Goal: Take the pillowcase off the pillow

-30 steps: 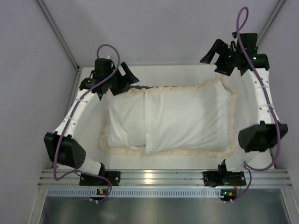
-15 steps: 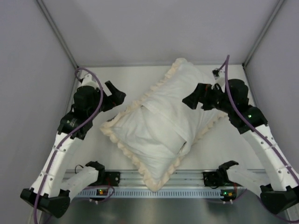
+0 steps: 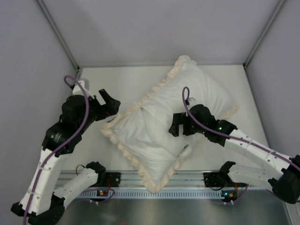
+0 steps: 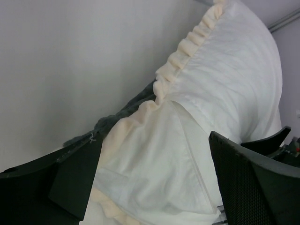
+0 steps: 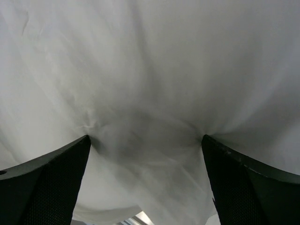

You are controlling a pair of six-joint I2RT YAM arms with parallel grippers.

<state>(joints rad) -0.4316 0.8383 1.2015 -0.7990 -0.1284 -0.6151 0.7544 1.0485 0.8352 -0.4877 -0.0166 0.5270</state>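
Note:
The pillowcase (image 3: 164, 117) lies diagonally on the table, white face up, with a cream frill (image 3: 125, 151) round it. Its dark grey plush (image 4: 131, 105) shows underneath in the left wrist view. The pillow is inside the cover; I cannot tell whether any of it shows at the overlapping flap (image 3: 161, 129). My left gripper (image 3: 111, 108) stands open just off the cover's left corner, and there is nothing between its fingers. My right gripper (image 3: 180, 126) is open on the middle of the cover, and both fingertips (image 5: 86, 140) dent the white fabric.
The white table (image 3: 117, 79) is closed in by pale walls at left, back and right. An aluminium rail (image 3: 150, 178) with both arm bases runs along the near edge. The cover's near corner (image 3: 154, 186) overhangs that rail.
The cover has gone from lying across the table to lying diagonally. My right gripper came from the right frill down onto the cover's middle. The left gripper drew back towards the left corner.

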